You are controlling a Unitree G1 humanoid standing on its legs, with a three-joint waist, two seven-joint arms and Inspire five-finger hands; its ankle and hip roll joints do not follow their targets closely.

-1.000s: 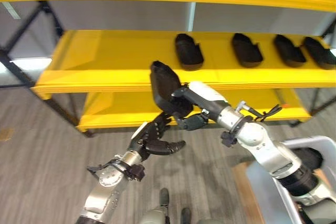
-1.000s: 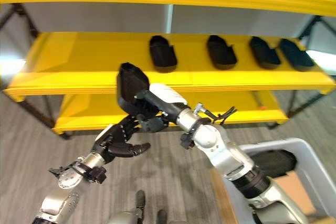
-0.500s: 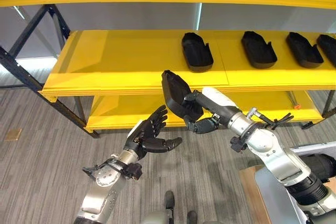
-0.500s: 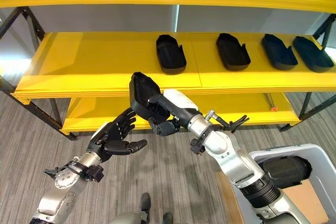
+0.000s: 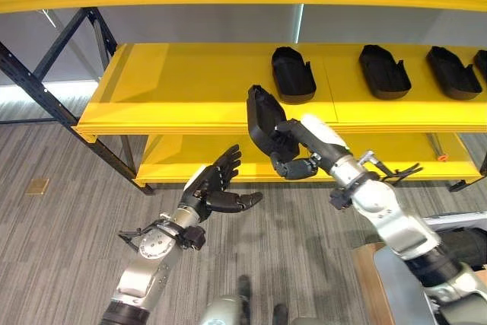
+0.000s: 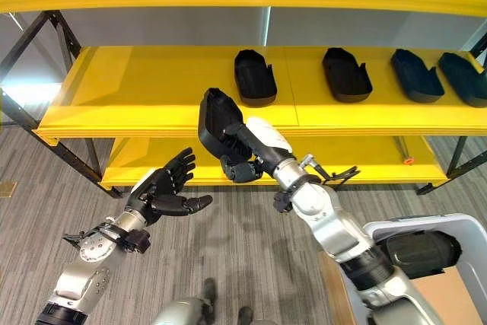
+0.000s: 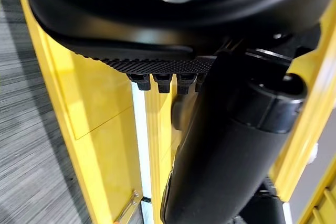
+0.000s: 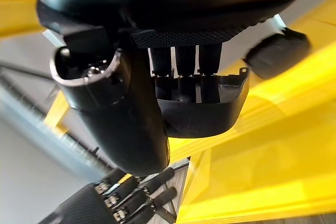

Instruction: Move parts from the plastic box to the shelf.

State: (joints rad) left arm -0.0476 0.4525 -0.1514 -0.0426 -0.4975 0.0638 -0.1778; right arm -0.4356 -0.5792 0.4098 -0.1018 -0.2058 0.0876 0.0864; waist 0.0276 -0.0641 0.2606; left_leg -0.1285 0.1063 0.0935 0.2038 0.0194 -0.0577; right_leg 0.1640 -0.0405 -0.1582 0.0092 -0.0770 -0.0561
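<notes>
A black part [image 5: 264,118], a shoe-shaped shell, is held in the right hand [image 5: 298,159], whose fingers are curled round its lower end. The part is held up on end, almost upright, in front of the front edge of the yellow shelf [image 5: 190,85], at about the middle of the shelf's length. It is off the shelf board, and no part of it is seen resting there. In the right wrist view the same part [image 8: 202,106] is seen past the fingers [image 8: 181,59], with its hollow side turned towards the hand and the fingers reaching into it.

The left hand [image 5: 215,190] is held lower and to the left of the part, over the grey floor [image 5: 61,241] in front of the shelf. Its fingers are spread straight and its thumb stands out to the side; nothing is grasped in it, and it is apart from the part.

On the middle board of the shelf, four more black parts are laid in a row towards the right end. The nearest of them [image 5: 293,74] is just behind the held part, followed by a second [image 5: 384,71], a third [image 5: 453,71] and a fourth [image 6: 466,78] at the right edge. The left half of the board is bare yellow.

At the lower right corner, the pale plastic box [image 6: 426,227] is seen on the floor side, with a dark part [image 6: 418,253] lying inside it.
</notes>
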